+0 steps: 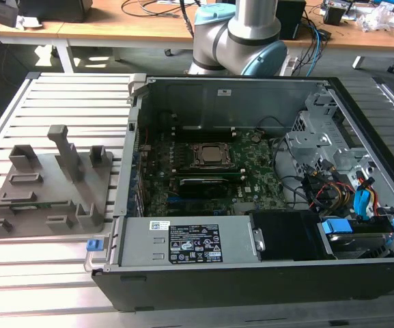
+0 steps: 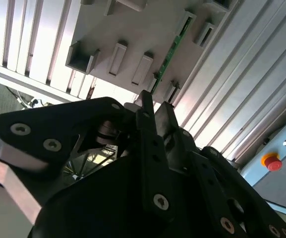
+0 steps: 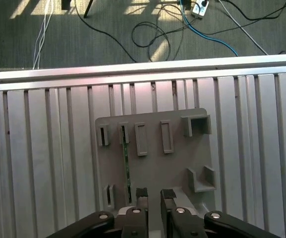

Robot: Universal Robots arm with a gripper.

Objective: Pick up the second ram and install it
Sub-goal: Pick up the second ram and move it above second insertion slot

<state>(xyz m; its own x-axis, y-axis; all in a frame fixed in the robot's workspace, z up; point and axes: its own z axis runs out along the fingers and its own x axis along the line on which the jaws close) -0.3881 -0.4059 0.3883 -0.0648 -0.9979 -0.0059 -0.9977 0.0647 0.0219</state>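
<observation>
The second ram (image 3: 127, 166) is a thin green stick standing on edge in slots of the grey holder tray (image 3: 177, 163). It also shows in the second wrist view (image 2: 170, 52) and in the exterior view (image 1: 43, 205). My gripper (image 3: 155, 194) hangs above the tray's near edge, a little to one side of the ram and clear of it. In the second wrist view the gripper (image 2: 154, 106) has its black fingers close together with a narrow gap and nothing between them. The open computer case holds the green motherboard (image 1: 210, 171).
The tray (image 1: 53, 188) with upright posts lies on a slatted metal table (image 1: 19, 260), at the exterior view's left of the case (image 1: 251, 273). Cables, drive cages and a power supply crowd the case. Cables trail on the floor (image 3: 147, 34) beyond the table edge. A red stop button (image 2: 270, 161) is nearby.
</observation>
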